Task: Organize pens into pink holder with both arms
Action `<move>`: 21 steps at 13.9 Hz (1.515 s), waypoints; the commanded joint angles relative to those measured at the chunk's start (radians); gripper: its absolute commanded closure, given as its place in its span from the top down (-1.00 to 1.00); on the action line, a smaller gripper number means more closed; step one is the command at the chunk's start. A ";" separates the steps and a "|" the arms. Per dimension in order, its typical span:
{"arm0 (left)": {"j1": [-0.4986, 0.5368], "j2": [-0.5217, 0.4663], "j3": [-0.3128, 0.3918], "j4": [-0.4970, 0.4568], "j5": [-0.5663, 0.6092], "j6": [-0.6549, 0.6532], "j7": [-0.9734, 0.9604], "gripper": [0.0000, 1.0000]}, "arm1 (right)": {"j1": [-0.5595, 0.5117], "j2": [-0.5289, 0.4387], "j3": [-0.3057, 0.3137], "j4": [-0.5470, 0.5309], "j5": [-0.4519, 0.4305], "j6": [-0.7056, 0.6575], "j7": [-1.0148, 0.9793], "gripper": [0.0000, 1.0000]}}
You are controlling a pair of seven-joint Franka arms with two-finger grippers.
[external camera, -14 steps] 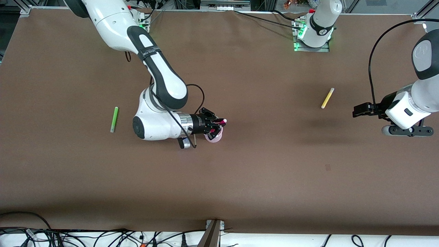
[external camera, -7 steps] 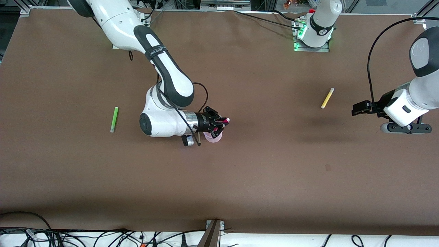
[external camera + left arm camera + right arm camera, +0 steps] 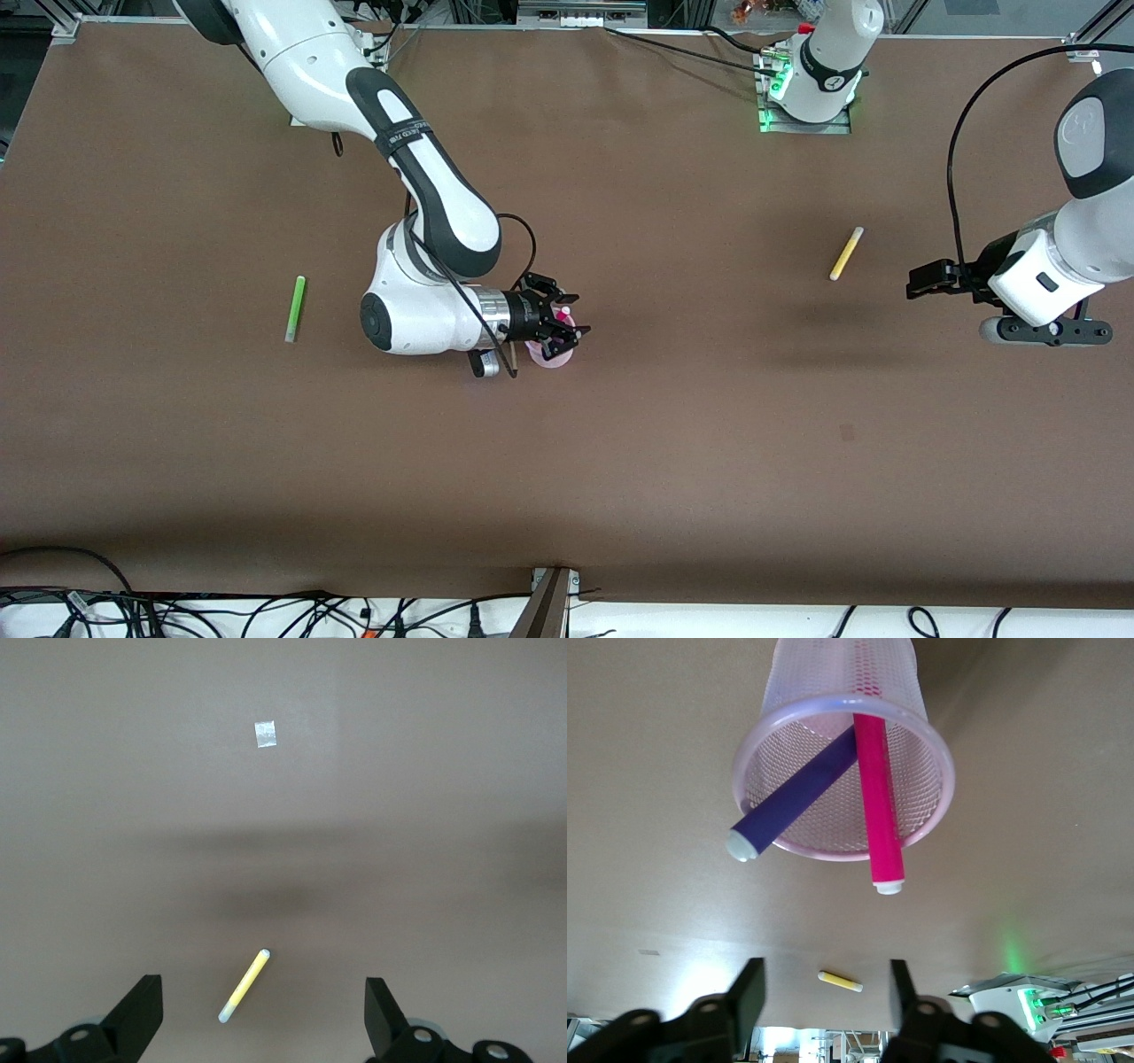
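The pink holder (image 3: 555,356) stands mid-table; in the right wrist view (image 3: 843,722) it is a mesh cup holding the purple-blue pen (image 3: 796,800) and the magenta pen (image 3: 877,806), both leaning with tips past the rim. My right gripper (image 3: 567,322) hovers just over the holder, open and empty (image 3: 824,992). The green pen (image 3: 295,308) lies toward the right arm's end. The yellow pen (image 3: 846,253) lies toward the left arm's end and shows between the open fingers of my left gripper (image 3: 263,1014), which hangs in the air (image 3: 918,285) beside it, empty.
A small pale patch (image 3: 265,733) marks the brown table (image 3: 709,443), nearer the front camera than the yellow pen. The left arm's base (image 3: 811,89) stands at the table's back edge. Cables run along the near edge.
My right gripper opened and let go of the magenta pen, which dropped into the pink holder. The left arm drifted slightly.
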 commanded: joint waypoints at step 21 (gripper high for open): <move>-0.006 -0.018 -0.005 -0.021 0.022 0.019 0.002 1.00 | -0.033 -0.590 -0.332 -0.268 -0.684 -0.366 -0.907 1.00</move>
